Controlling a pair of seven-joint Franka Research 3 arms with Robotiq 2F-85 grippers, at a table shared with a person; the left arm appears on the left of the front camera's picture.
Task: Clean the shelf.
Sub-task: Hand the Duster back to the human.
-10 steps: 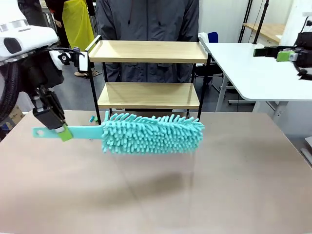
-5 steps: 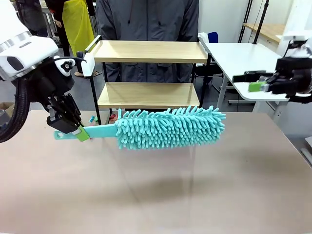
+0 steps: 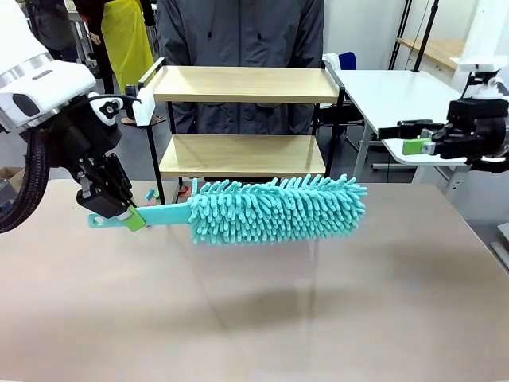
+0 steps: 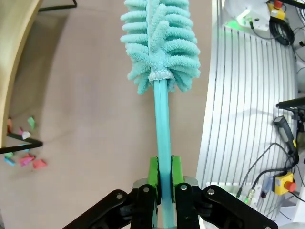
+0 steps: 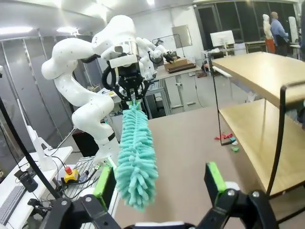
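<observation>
The shelf [image 3: 242, 84] stands at the table's far edge, two light wooden boards in a black frame; it also shows in the right wrist view [image 5: 259, 119]. My left gripper [image 3: 130, 216] is shut on the handle of a teal fluffy duster [image 3: 278, 209], held level above the table in front of the lower board. In the left wrist view the green pads [image 4: 153, 172] clamp the handle [image 4: 163, 119], and the duster head [image 4: 159, 43] points away. My right gripper [image 3: 404, 137] hovers open at the right, above the table's edge, with nothing between its fingers [image 5: 213, 177].
Small coloured scraps [image 3: 151, 193] lie on the table by the shelf's left leg, also seen as scraps [image 4: 24, 155]. A person [image 3: 238, 32] stands behind the shelf. A white side table [image 3: 398, 95] is at the back right. The brown tabletop [image 3: 254, 318] lies bare in front.
My left arm carried the duster to the right, then held still. My right gripper came down and left into fuller view, staying open.
</observation>
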